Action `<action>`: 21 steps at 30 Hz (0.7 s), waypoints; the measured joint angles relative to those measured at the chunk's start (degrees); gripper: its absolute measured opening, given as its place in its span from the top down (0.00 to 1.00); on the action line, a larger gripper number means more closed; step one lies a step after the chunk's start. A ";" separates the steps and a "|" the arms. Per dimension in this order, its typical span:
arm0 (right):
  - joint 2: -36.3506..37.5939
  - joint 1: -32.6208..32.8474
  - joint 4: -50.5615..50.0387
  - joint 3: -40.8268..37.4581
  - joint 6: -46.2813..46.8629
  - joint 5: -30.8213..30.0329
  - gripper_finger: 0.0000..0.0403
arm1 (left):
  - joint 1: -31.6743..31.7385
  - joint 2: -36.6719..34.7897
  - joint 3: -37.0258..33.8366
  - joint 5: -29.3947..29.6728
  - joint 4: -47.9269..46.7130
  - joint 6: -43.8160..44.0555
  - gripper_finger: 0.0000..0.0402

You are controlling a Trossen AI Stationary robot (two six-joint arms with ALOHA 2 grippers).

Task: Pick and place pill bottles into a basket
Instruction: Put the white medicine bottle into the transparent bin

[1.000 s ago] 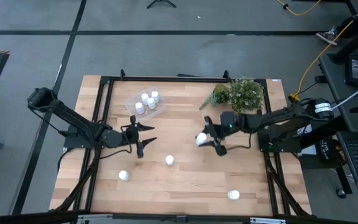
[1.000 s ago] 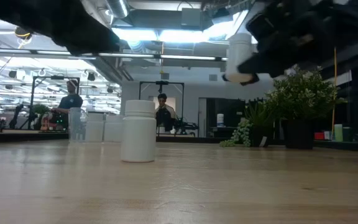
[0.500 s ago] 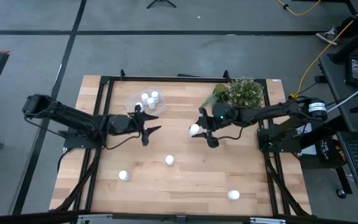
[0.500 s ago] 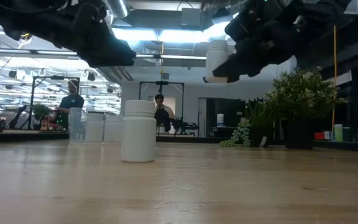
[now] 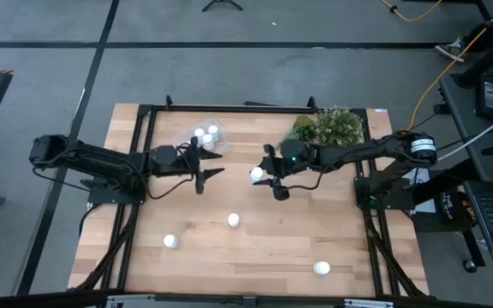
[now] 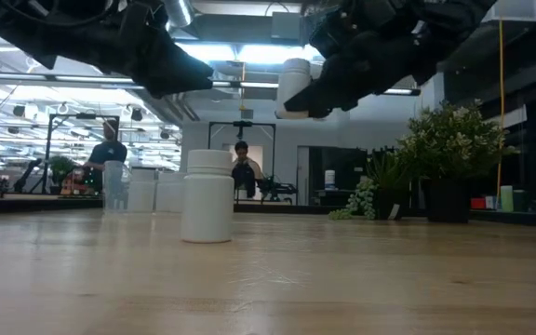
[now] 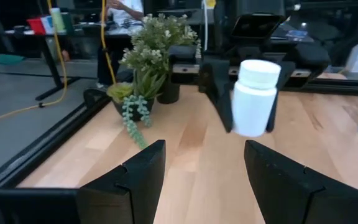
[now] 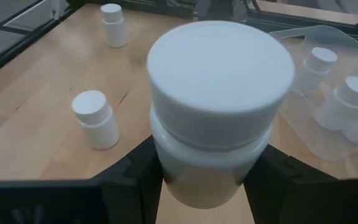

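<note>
Right gripper [image 5: 266, 174] with pill bottle [image 5: 256, 174] nearer basket [image 5: 182, 137].

I count eight pill bottles in sight. Three stand loose on the bench [image 5: 264, 248]: one [image 5: 234, 220] near its middle, one [image 5: 170, 241] toward the left edge, and one [image 5: 321, 268] by the right corner of the edge opposite the plants. A fourth bottle [image 5: 256, 174] is clamped in the right claw [image 5: 264, 175]. Four more show inside the single clear basket [image 5: 182, 137], though the left arm hides part of it, so I cannot swear to its full count. There are two arms and two claws; the left claw [image 5: 205, 171] carries nothing. Two green plants [image 5: 339, 128] fill one corner. At least three people [image 6: 108, 149] are in the room beyond.
</note>
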State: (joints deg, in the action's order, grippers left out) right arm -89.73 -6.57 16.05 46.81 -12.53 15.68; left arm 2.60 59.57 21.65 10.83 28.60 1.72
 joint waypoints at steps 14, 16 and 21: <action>-10.47 -2.44 -2.08 12.14 -2.37 -1.46 0.58 | 3.24 2.85 3.06 -9.01 -0.25 -1.70 0.47; -11.95 -2.78 -2.74 14.40 -3.17 -0.66 0.58 | 3.30 4.44 4.36 -9.02 -1.15 -3.81 0.47; -13.06 -3.46 -4.84 17.77 -3.24 -0.41 0.58 | 4.29 7.57 7.21 -9.02 -3.13 -6.18 0.47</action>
State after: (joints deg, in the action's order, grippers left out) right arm -102.78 -10.02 11.21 64.58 -15.78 15.27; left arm 6.89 67.14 28.86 1.80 25.47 -4.46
